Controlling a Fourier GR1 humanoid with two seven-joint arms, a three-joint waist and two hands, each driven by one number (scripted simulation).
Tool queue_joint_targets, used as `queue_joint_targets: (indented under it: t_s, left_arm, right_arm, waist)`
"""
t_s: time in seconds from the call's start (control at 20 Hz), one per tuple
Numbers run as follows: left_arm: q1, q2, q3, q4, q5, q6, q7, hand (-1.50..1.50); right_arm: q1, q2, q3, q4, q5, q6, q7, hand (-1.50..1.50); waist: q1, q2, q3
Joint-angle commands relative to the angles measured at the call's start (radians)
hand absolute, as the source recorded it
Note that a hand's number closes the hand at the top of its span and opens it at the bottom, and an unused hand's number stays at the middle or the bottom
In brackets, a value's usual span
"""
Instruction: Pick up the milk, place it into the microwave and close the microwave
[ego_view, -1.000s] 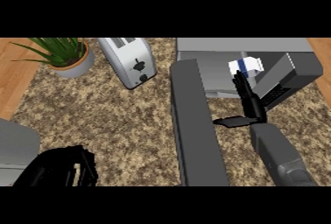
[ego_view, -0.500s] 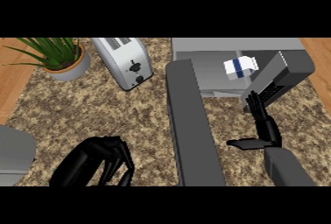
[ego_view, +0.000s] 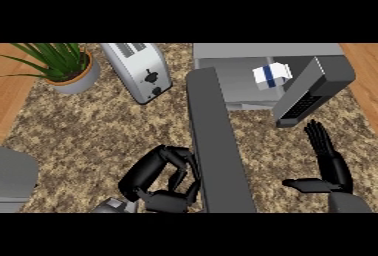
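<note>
A white milk carton (ego_view: 272, 76) with a blue band sits inside the open microwave (ego_view: 244, 85) at the far side of the speckled brown table (ego_view: 88, 130), resting on the oven's pale floor toward its right side. The microwave's long grey door (ego_view: 218, 145) stands swung out toward the viewer, running down the middle of the scene from the oven's left corner to the lower edge. The robot's left hand (ego_view: 164, 181) is low on the table just beside the door's left face, its fingers curled inward and closed around nothing that can be seen; whether it touches the door cannot be told. The robot's right hand (ego_view: 325, 167) is at the lower right, apart from the carton, fingers straight and open, pointing up toward the oven with the thumb held out to the side. A silver toaster (ego_view: 140, 70) stands to the left of the microwave, and a potted plant (ego_view: 63, 65) with long green leaves occupies the far left corner. A grey object (ego_view: 15, 177) shows at the left edge.
</note>
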Motion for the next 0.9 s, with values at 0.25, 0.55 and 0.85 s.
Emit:
queue_joint_targets:
  t_s: [0.25,0.55,0.85]
  left_arm:
    - [-0.217,0.0,-0.228,0.421,0.009,0.323,-0.137,1.5]
    - [-0.289,0.0,-0.309,0.613,0.112,0.501,-0.349,1.5]
    - [-0.332,0.0,-0.421,0.709,0.276,0.6,-0.423,1.5]
  right_arm:
    - [0.173,-0.088,0.058,-0.298,-0.04,0.138,0.003,-1.5]
    - [0.218,-0.074,0.093,-0.442,-0.135,0.205,0.051,-1.5]
    - [0.248,-0.168,0.077,-0.583,-0.253,0.293,0.145,-1.5]
  waist:
    - [-0.025,0.006,-0.001]
    - [-0.041,0.012,-0.002]
    - [-0.083,0.017,-0.004]
